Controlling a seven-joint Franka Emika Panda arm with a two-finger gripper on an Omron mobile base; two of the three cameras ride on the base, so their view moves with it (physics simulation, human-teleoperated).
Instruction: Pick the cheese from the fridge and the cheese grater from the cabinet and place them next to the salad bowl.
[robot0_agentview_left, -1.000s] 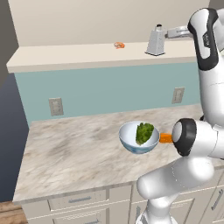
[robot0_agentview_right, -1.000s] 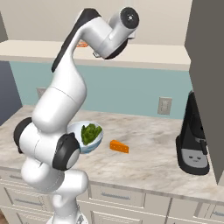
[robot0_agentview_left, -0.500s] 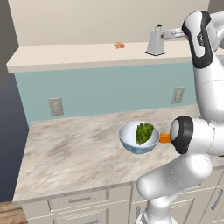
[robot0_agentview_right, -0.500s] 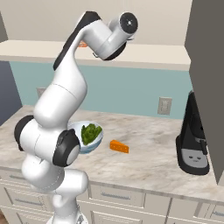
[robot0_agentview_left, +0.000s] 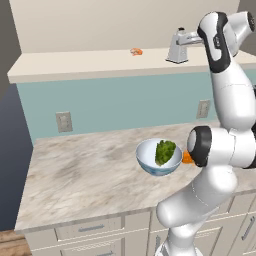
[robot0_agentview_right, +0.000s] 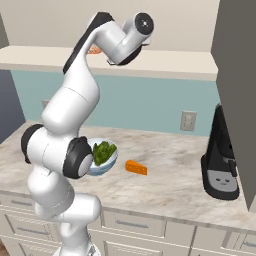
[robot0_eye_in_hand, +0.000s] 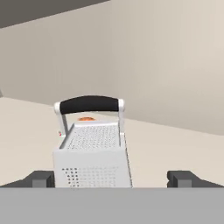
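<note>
In the left base view, one small grey metal box grater with a dark handle (robot0_agentview_left: 177, 48) stands upright on the long cream shelf board (robot0_agentview_left: 90, 64) at about one o'clock, with the white arm's hand (robot0_agentview_left: 188, 40) reaching level toward it from the right, just beside it. One tiny pinkish-orange curled item (robot0_agentview_left: 136, 51) lies on the same shelf, well apart to the grater's left. Below, on the marbled bench (robot0_agentview_left: 85, 170), sits one round white bowl of green lettuce (robot0_agentview_left: 159, 156); a sliver of the one bright orange cheese wedge (robot0_agentview_left: 187, 157) peeks out at its three o'clock, just beside it. In the right base view, the cheese wedge (robot0_agentview_right: 136, 167) lies flat on the bench near the bowl (robot0_agentview_right: 102, 155), and one dark coffee machine (robot0_agentview_right: 220, 155) stands at three o'clock. In the hand view, the grater (robot0_eye_in_hand: 92, 148) stands between the two dark fingertips (robot0_eye_in_hand: 41, 178), which are spread wide and touch nothing; the hand (robot0_eye_in_hand: 113, 179) holds nothing.
</note>
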